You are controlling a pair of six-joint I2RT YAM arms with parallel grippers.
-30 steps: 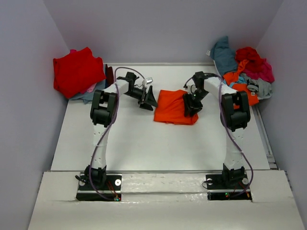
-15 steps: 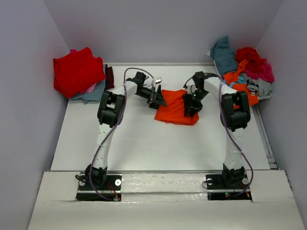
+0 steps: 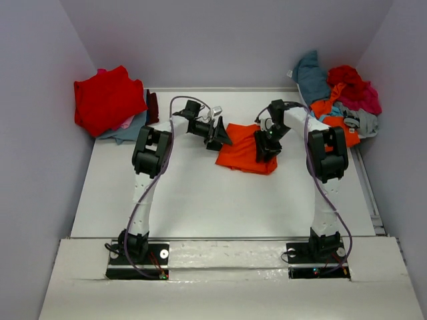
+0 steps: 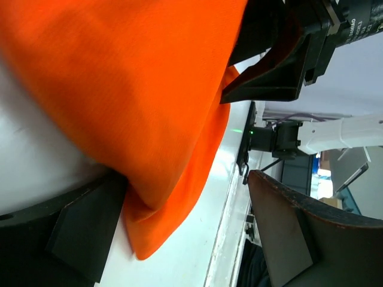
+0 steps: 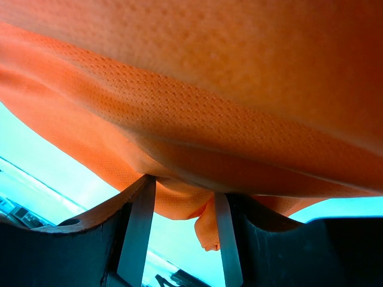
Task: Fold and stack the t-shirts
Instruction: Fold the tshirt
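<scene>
A bright orange t-shirt (image 3: 241,152) lies folded in the middle of the white table (image 3: 200,200). My left gripper (image 3: 220,136) is at its left edge and stands open. In the left wrist view a corner of the orange t-shirt (image 4: 131,89) lies between the wide-apart fingers of the left gripper (image 4: 185,239), with one dark finger (image 4: 84,233) against the cloth. My right gripper (image 3: 266,145) is at the shirt's right side. In the right wrist view the right gripper (image 5: 182,233) is part open around a bunched fold of the orange t-shirt (image 5: 209,89).
A folded red t-shirt (image 3: 105,99) tops a stack at the back left, with teal cloth (image 3: 125,131) under it. A loose heap of t-shirts (image 3: 340,97) in teal, red, magenta, orange and grey fills the back right corner. Grey walls close in both sides.
My left gripper has moved right, up to the orange t-shirt's left edge, and its jaws have widened slightly. The right arm and the shirt have stayed in place.
</scene>
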